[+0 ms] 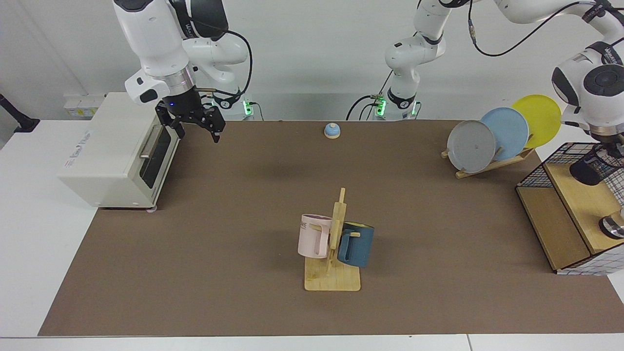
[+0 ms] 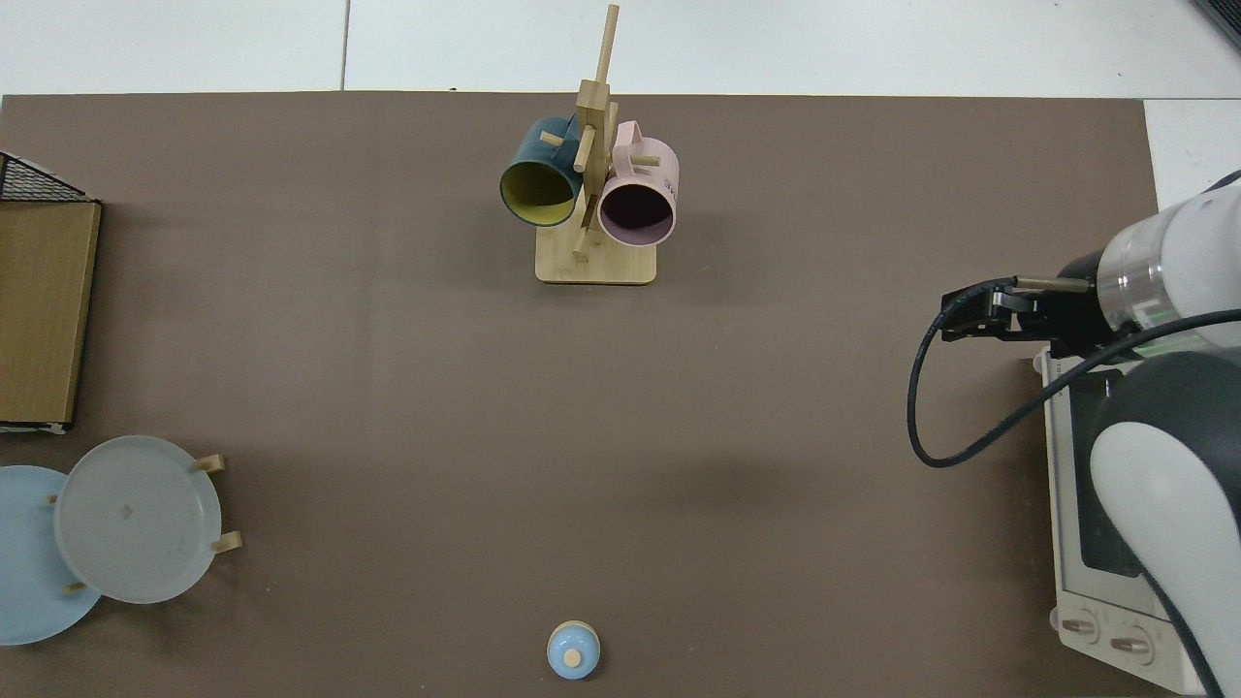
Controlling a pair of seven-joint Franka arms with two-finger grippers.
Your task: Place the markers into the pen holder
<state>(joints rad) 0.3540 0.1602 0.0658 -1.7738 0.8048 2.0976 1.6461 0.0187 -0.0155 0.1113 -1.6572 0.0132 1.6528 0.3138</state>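
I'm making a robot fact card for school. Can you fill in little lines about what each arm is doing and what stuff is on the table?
right gripper: open, empty, hanging beside the toaster oven; this arm waits
left gripper: hidden at the view's edge, right above the pen holder
pen holder: black mesh cup, tilted, on the wooden shelf
marker: not visible
mug tree: pink mug and blue mug hanging
plate rack: grey, blue and yellow plates
bell: small, blue, at the mat's far edge
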